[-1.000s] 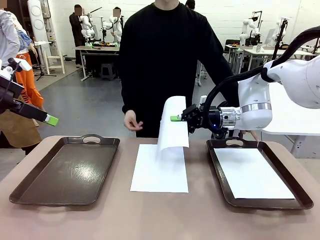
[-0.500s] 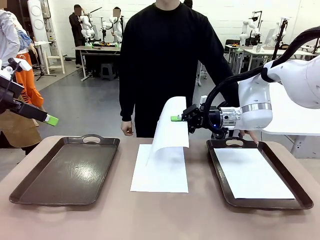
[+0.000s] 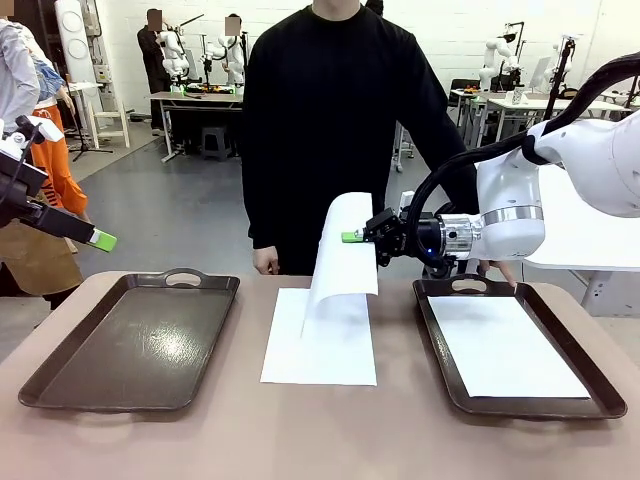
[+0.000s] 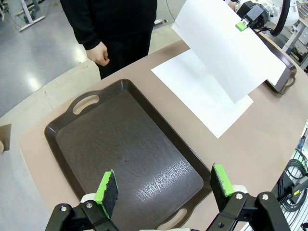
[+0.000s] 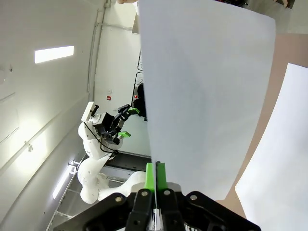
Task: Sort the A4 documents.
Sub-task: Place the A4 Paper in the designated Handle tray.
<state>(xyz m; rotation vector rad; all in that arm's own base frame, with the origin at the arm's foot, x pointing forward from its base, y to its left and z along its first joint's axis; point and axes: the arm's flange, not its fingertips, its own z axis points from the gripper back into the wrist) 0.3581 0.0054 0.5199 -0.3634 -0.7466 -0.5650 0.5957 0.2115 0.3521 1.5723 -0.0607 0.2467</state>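
My right gripper (image 3: 352, 237) is shut on the edge of one white A4 document (image 3: 342, 262), which hangs curled above the table's middle. A second sheet (image 3: 320, 345) lies flat on the table beneath it, and a third (image 3: 505, 345) rests in the right dark brown tray (image 3: 437, 345). In the right wrist view the green pads (image 5: 150, 175) pinch the hanging sheet (image 5: 202, 86). My left gripper (image 3: 100, 240) is open at the far left. In its wrist view it hovers (image 4: 163, 185) over the near end of the bare left tray (image 4: 120, 144).
A person in black stands at the far edge of the table, one hand (image 3: 265, 262) hanging near the flat sheet's far end. The left tray (image 3: 140, 340) holds nothing. Brown tabletop shows between the trays and along the front edge.
The person's hand has dropped from waist height to their side. The hanging sheet's lower edge has swayed slightly. Neither arm has moved.
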